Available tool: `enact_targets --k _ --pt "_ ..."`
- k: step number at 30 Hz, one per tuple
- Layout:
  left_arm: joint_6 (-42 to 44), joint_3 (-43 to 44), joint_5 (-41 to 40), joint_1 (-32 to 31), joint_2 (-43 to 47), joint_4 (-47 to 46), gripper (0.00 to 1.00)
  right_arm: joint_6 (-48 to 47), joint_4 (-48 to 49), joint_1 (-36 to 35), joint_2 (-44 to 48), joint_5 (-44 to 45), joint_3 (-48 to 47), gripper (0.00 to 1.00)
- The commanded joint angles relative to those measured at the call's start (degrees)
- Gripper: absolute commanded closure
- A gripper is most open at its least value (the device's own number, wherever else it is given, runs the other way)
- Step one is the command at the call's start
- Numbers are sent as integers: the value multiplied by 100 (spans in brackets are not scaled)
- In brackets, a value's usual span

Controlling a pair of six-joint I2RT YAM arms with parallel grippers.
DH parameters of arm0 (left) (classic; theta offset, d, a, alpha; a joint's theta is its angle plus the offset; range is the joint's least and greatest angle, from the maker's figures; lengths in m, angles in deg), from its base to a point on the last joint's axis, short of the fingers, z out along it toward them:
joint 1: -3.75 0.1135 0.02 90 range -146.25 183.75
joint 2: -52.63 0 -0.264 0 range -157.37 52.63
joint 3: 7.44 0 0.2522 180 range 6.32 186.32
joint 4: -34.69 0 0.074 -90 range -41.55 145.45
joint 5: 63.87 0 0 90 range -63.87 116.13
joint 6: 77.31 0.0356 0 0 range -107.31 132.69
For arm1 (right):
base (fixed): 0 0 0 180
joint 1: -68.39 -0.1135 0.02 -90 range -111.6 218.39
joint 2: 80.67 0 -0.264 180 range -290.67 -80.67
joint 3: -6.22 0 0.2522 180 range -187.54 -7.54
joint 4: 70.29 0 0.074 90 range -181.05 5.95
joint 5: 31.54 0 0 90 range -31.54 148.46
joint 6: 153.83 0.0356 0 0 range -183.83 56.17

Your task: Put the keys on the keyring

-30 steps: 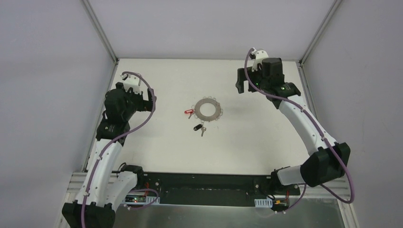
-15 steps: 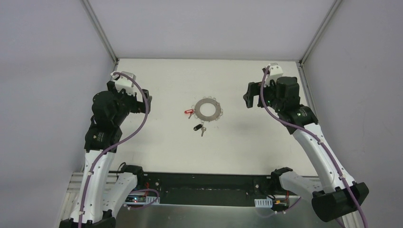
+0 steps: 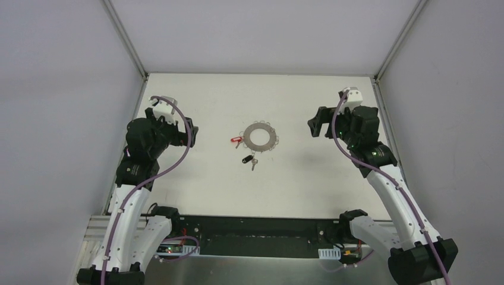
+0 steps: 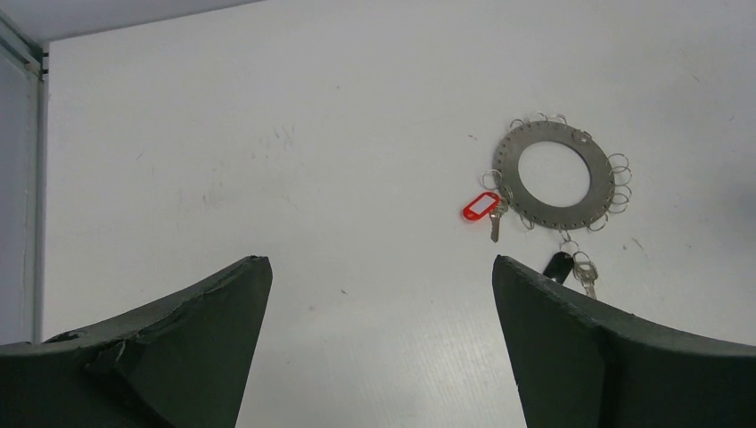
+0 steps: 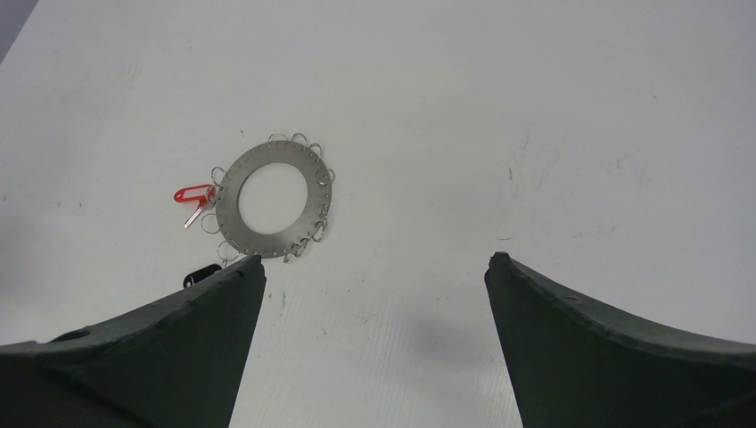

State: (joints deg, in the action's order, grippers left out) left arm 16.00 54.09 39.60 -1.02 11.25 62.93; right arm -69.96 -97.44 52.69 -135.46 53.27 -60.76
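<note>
the wide flat grey metal keyring (image 3: 247, 136) lay flat near the middle of the white table (image 3: 309, 178), its rim fringed with small wire loops (image 4: 619, 165). a tiny silver key with a red plastic head (image 3: 236, 141) lay at the ring's left edge, its head pointing away from the ring. in the left wrist view this red-headed key (image 4: 480, 206) met one of the rim loops, though whether it was threaded on could not be told. on the near side of the keyring (image 4: 554, 217), just beside its rim, lay a small key with a black head (image 3: 245, 159). close on its right was a plain silver key (image 3: 254, 164). a few loose-looking loops sat between these two and the ring. the right wrist view showed the keyring (image 5: 272, 245) and the red-headed key (image 5: 193, 193) clearly, but the black-headed key (image 5: 201, 275) was partly hidden behind a dark finger (image 5: 178, 339).

the left end effector (image 3: 190, 132) hung over the table well to the left of the ring, facing toward it. its fingers were spread wide with nothing between them (image 4: 379, 267). the right end effector (image 3: 316, 126) hung well to the right of the ring, also turned toward it. its fingers were likewise spread wide and held nothing (image 5: 374, 261). neither touched the keys or the keyring.
</note>
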Motion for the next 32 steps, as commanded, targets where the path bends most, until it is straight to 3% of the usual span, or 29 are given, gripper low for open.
enact_targets --k 1,11,32 --pt "-227 -76 333 47 123 -72 1 132 656 51 253 -139 222 2" --pt "-313 -294 383 233 345 -83 1 -192 1108 76 544 -149 914 2" --pt "-314 -413 623 328 351 -178 1 -93 1035 326 863 -255 952 2"
